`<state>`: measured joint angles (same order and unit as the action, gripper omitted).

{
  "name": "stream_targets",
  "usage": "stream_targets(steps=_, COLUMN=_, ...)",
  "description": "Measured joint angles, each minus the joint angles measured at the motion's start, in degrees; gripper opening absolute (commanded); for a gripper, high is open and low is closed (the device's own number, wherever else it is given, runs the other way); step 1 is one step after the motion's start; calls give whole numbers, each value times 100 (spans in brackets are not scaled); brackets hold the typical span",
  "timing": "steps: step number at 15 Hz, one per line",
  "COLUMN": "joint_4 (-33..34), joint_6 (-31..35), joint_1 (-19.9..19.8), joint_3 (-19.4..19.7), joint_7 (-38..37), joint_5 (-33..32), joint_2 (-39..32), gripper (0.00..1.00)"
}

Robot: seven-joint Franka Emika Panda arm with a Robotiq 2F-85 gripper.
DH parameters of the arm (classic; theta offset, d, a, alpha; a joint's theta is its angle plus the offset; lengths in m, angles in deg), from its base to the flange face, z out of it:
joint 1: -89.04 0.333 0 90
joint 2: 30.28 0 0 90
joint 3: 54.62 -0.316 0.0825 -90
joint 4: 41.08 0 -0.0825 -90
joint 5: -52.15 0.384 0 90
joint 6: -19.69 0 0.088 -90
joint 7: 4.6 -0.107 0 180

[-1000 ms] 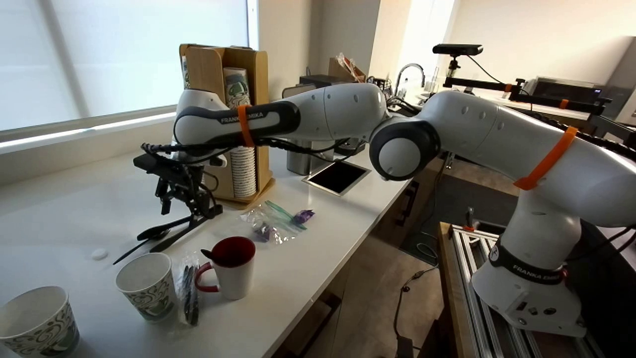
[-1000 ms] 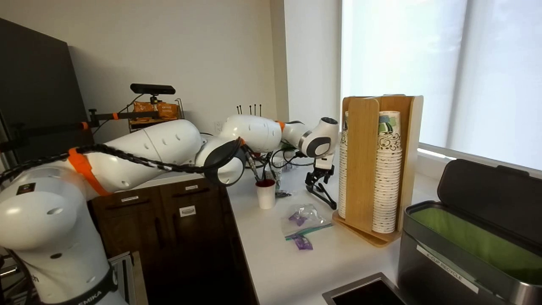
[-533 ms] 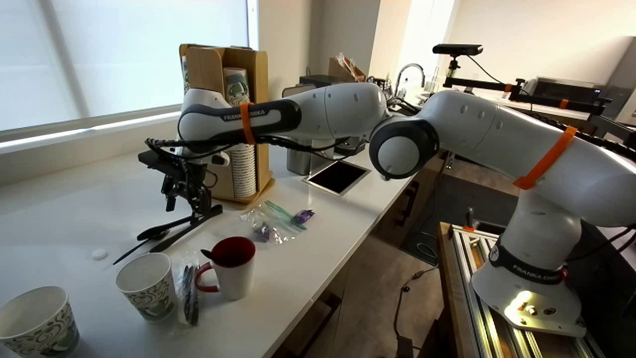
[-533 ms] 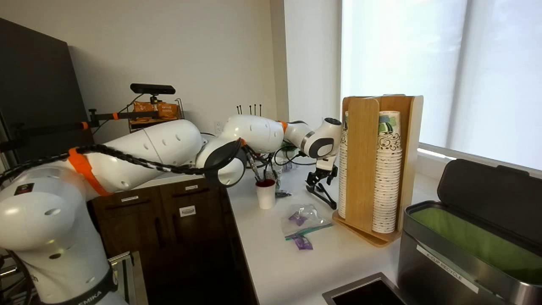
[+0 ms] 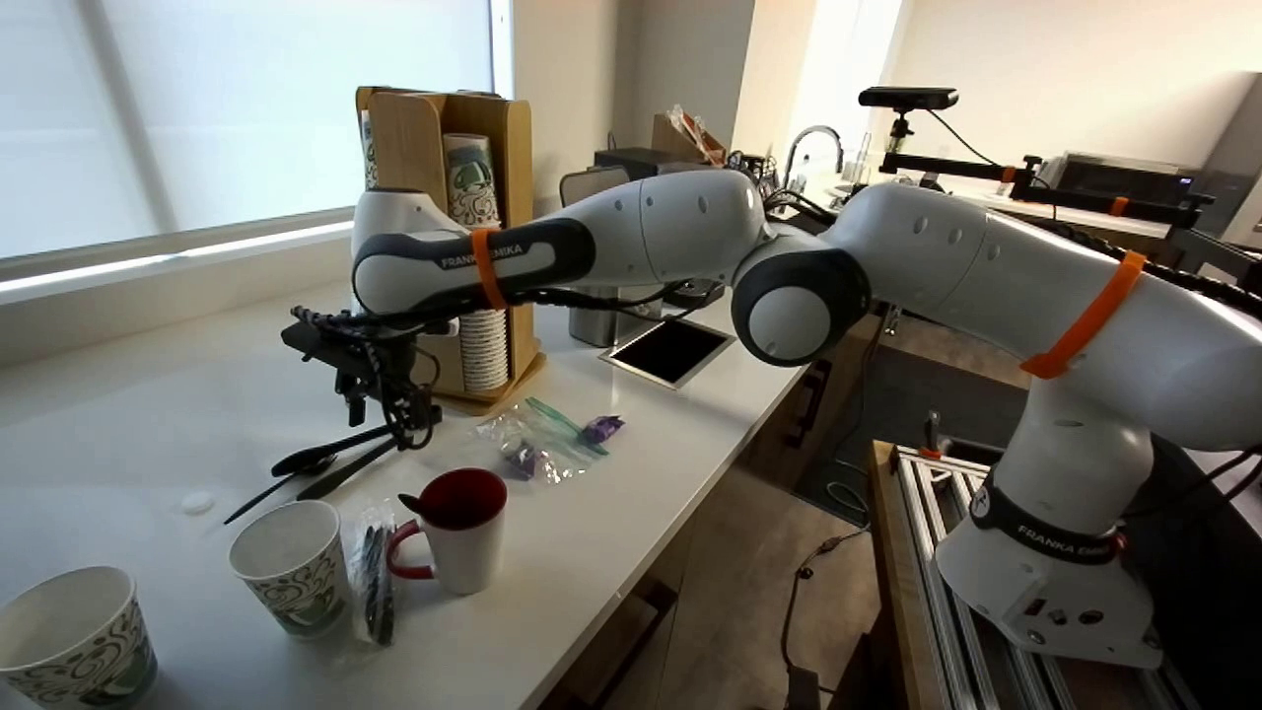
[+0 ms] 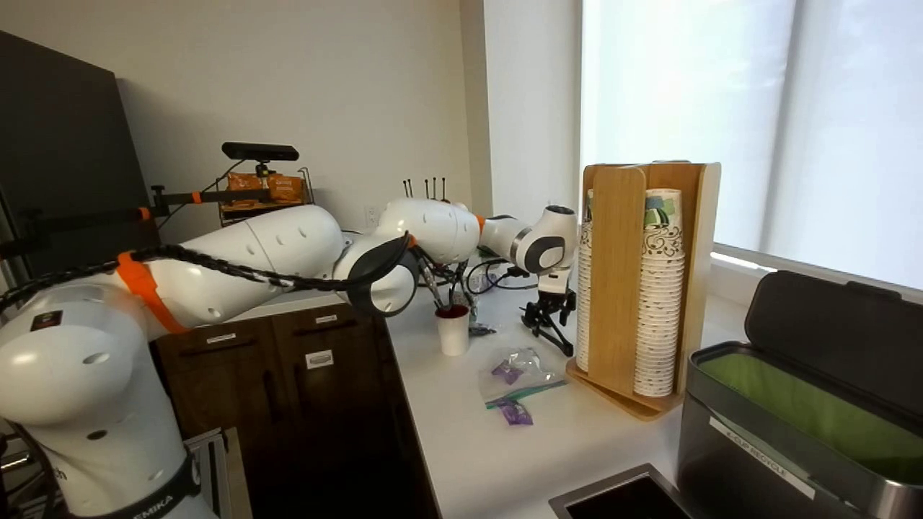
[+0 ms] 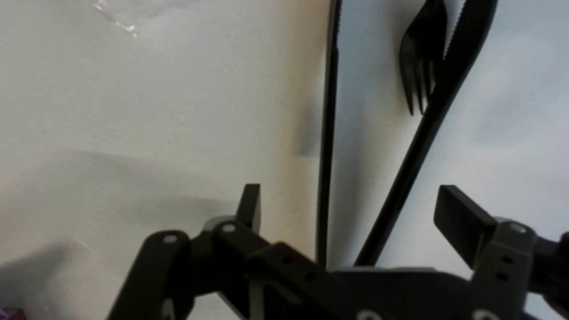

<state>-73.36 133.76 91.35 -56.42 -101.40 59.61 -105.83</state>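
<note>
My gripper is open, its two fingers wide apart over the white counter. Two black plastic knives lie between the fingers in the wrist view. The left knife stands nearly edge-on; the right knife slants and crosses a black fork. Their handle ends are hidden behind the gripper body. No grip on either shows. In an exterior view the gripper is low at the near ends of the black cutlery. It also shows in an exterior view beside the wooden cup holder.
A white mug with red inside, a wrapped cutlery packet and paper cups stand or lie near the cutlery. A clear bag with purple packets lies beside the gripper. A grey bin stands past the cup holder.
The gripper has moved lower and slightly towards the counter's front edge, and now covers the cutlery's handle ends in an exterior view. The cutlery has not visibly moved.
</note>
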Motion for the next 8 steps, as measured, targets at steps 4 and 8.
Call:
stream_targets(steps=4, joint_4=0, joint_6=-162, joint_1=81, joint_3=120, joint_7=-67, joint_5=-94, joint_2=-31, gripper=58)
stream_targets(steps=8, joint_4=1, joint_6=-197, joint_1=123, joint_3=185, joint_7=-101, joint_5=-125, joint_2=-45, gripper=27)
